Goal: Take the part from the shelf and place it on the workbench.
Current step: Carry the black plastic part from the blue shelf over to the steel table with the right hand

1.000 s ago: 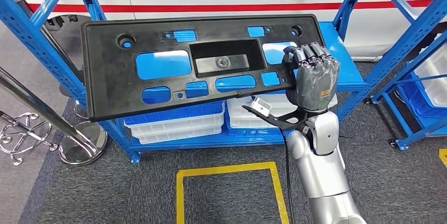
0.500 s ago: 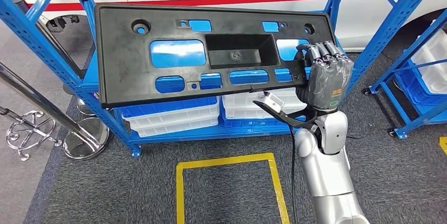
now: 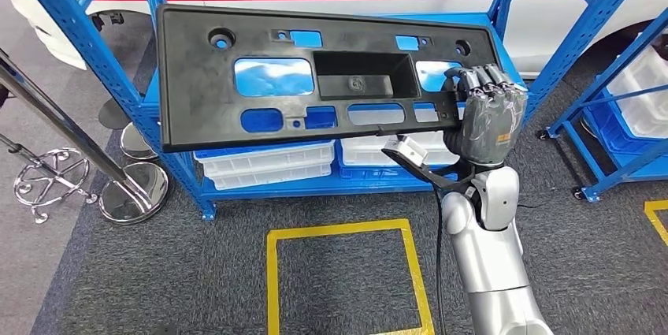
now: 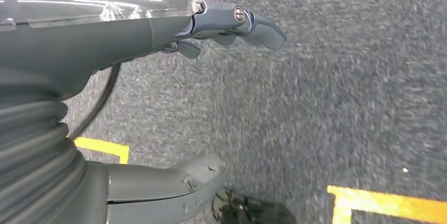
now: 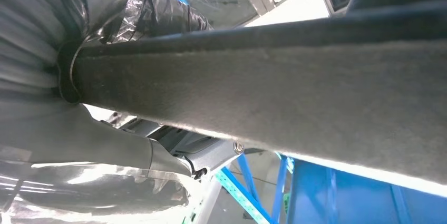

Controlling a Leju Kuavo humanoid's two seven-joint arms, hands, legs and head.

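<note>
While your right hand (image 3: pixel 482 114) gripped the part (image 3: pixel 315 75) by its right end, its long axis ran leftward, unsupported; your left hand (image 4: pixel 158 103) hung open over the floor.

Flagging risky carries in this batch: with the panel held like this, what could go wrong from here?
The right hand grips the long black panel at one end only, so its free end could sag or twist loose. That far end sits close to the blue shelf upright and may catch on it. The left hand hangs over the floor, giving no support.
</note>
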